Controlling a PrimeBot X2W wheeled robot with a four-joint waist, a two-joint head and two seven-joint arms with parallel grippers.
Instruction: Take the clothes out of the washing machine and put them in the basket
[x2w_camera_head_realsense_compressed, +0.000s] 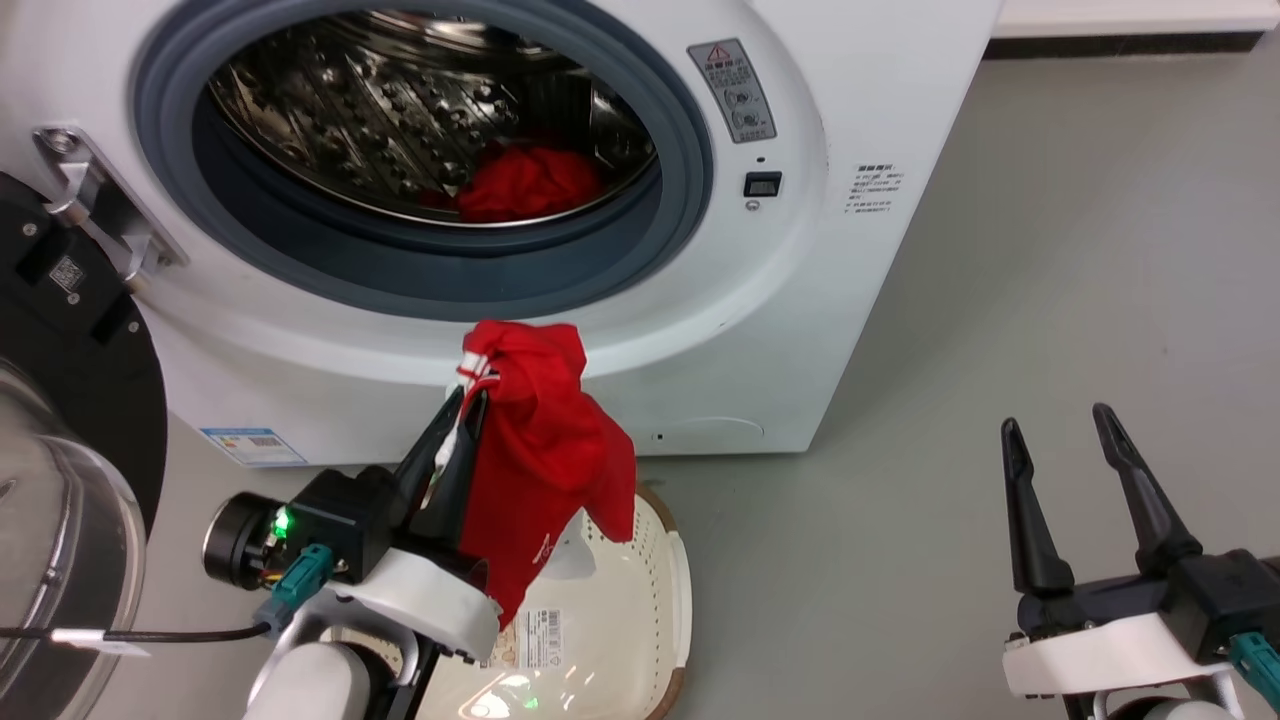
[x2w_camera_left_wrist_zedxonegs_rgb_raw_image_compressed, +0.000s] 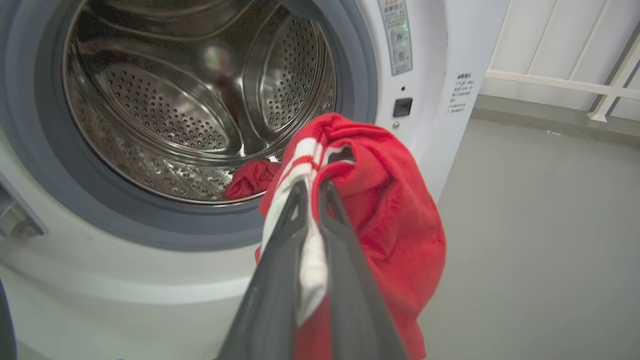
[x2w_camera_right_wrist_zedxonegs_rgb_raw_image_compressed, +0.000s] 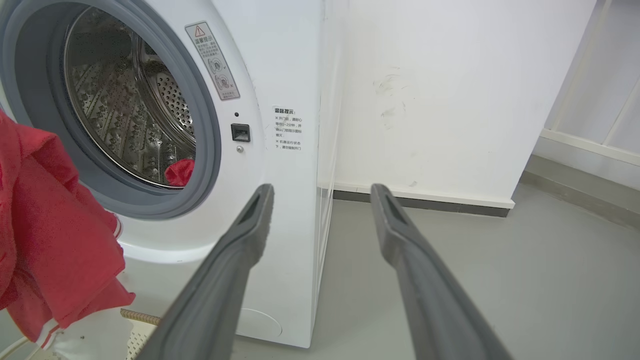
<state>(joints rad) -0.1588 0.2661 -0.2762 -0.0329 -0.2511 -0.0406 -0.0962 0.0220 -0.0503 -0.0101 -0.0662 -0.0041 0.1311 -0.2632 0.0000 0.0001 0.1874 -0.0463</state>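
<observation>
Clothes: red garment (x2w_camera_head_realsense_compressed: 545, 440) hung over basket (x2w_camera_head_realsense_compressed: 660, 570); second piece (x2w_camera_head_realsense_compressed: 528, 183) lay in washing machine (x2w_camera_head_realsense_compressed: 800, 300).
Left gripper (x2w_camera_head_realsense_compressed: 470, 400): fingers clamped on garment.
Right gripper (x2w_camera_head_realsense_compressed: 1057, 420): fingers spread, empty.

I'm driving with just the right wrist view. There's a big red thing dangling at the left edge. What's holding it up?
Observer: The left gripper is. It's shut on the red garment, pinching the white-striped edge.
Operator: Is the basket under it? I only see a tiny corner.
Observer: Yes. In the head view the cream basket sits on the floor right below the hanging garment, in front of the washing machine.
Operator: Where's the machine's door?
Observer: The glass door stands open on the machine's left side, beside the left arm.
</observation>
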